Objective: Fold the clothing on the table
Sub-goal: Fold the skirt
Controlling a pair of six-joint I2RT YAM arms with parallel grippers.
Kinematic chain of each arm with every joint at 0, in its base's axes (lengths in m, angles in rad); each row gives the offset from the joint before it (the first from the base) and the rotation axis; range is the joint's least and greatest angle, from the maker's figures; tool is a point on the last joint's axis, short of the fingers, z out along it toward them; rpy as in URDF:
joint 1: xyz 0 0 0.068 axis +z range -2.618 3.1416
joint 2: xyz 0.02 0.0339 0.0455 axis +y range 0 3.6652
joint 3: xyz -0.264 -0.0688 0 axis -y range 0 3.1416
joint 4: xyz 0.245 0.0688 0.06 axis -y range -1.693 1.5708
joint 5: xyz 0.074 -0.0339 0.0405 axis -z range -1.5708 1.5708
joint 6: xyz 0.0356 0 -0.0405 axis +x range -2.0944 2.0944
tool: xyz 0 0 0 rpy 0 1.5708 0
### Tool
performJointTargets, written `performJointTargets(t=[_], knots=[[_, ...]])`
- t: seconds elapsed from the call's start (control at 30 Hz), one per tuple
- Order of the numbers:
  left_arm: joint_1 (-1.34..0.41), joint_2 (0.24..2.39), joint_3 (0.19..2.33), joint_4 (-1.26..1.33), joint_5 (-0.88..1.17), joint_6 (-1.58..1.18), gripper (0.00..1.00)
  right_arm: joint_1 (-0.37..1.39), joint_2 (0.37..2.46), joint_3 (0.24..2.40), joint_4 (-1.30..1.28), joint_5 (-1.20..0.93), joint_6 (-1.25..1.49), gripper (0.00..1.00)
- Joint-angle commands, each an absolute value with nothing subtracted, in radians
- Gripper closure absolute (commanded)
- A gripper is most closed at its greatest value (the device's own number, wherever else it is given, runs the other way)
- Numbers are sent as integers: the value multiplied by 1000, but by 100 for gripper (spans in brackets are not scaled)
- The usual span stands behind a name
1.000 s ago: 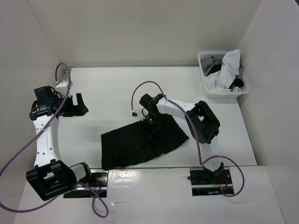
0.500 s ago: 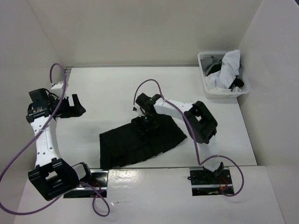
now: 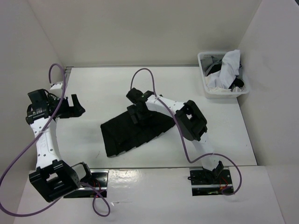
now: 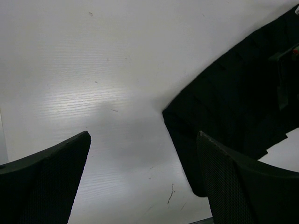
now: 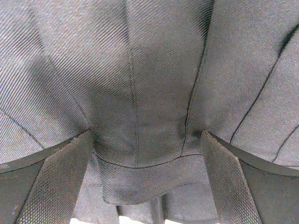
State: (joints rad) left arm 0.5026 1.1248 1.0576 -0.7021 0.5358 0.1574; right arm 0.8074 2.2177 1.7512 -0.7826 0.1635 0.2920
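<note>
Skirt point(image 3: 125, 135) beneath right fingers point(image 5: 51, 186), laundry basket point(image 3: 203, 80) well apart

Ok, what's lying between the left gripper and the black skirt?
Nothing but bare white table separates the open left gripper from the skirt. The top view shows the gap, and the left wrist view confirms it.

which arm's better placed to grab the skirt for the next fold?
Right, probably. The right gripper is down on the skirt near its far edge, open fingers straddling the fabric. The left gripper hangs open over bare table, apart from the skirt's left edge.
</note>
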Motion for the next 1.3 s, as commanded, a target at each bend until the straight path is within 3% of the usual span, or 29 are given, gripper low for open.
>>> performJointTargets(t=[0.0,0.87,1.27], knots=[[509,1094,1048,-680,571,178,0,802,2344,1833,-784,371,348,1],[537,1101,1039,-670,552,178,0,592,2533,2207,-900,337,485,1],[546,1101,1039,-670,561,187,0,548,2499,2221,-900,380,485,1]])
